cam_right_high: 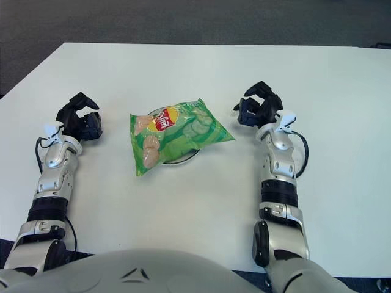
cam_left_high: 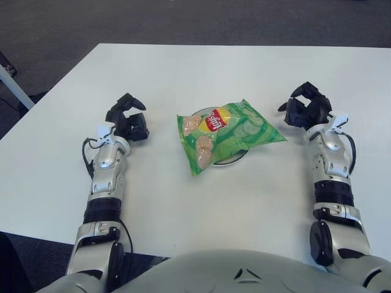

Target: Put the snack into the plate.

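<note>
A green chips bag [cam_left_high: 229, 134] lies on top of a small white plate [cam_left_high: 235, 159] at the middle of the white table; only slivers of the plate's rim show under the bag. My left hand [cam_left_high: 127, 117] is to the left of the bag, apart from it, fingers relaxed and holding nothing. My right hand [cam_left_high: 307, 105] is to the right of the bag, just off its right corner, fingers loosely curled and empty.
The white table [cam_left_high: 195, 201] spans the view, with dark carpet beyond its far edge. A white table leg or bar [cam_left_high: 13, 85] shows at the far left.
</note>
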`<action>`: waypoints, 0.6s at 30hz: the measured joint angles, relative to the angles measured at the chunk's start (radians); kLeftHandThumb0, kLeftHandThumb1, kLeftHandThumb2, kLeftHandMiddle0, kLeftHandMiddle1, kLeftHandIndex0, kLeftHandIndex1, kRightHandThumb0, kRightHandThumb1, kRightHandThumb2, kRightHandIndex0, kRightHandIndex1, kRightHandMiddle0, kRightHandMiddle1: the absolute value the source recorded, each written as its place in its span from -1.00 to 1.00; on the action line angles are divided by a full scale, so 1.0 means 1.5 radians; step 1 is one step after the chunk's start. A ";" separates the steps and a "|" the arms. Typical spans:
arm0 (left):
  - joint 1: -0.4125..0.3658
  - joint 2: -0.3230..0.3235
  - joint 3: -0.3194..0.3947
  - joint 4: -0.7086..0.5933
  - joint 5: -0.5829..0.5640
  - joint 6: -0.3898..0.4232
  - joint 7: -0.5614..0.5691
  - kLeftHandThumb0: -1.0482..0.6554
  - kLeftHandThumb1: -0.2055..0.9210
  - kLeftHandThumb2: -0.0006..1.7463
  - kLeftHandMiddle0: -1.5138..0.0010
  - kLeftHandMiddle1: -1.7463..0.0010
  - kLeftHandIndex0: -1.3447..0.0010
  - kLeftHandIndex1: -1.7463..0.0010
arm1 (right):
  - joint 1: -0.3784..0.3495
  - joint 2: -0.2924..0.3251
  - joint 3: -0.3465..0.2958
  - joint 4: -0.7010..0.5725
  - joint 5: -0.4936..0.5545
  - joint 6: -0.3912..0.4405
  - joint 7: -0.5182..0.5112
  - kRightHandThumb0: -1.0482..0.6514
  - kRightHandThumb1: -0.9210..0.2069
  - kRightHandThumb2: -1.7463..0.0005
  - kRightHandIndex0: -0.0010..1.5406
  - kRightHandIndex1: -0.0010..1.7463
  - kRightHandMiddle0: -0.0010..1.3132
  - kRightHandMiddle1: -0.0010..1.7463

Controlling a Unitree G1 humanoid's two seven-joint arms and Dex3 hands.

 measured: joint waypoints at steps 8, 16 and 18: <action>-0.003 0.000 0.002 0.007 0.000 -0.005 -0.001 -0.38 -0.24 0.64 -0.74 -1.00 -0.03 -1.00 | 0.021 0.026 -0.004 -0.039 0.009 0.013 -0.033 0.23 0.72 -0.93 0.22 0.82 0.01 1.00; -0.005 0.002 0.008 0.012 -0.003 -0.004 -0.005 -0.38 -0.25 0.65 -0.74 -1.00 -0.04 -1.00 | 0.043 0.050 -0.002 -0.059 0.010 -0.013 -0.049 0.23 0.63 -0.89 0.15 0.89 -0.06 1.00; -0.005 0.003 0.008 0.013 -0.003 -0.004 -0.007 -0.38 -0.25 0.65 -0.74 -1.00 -0.04 -1.00 | 0.046 0.054 -0.001 -0.062 0.008 -0.018 -0.056 0.23 0.63 -0.89 0.14 0.91 -0.07 1.00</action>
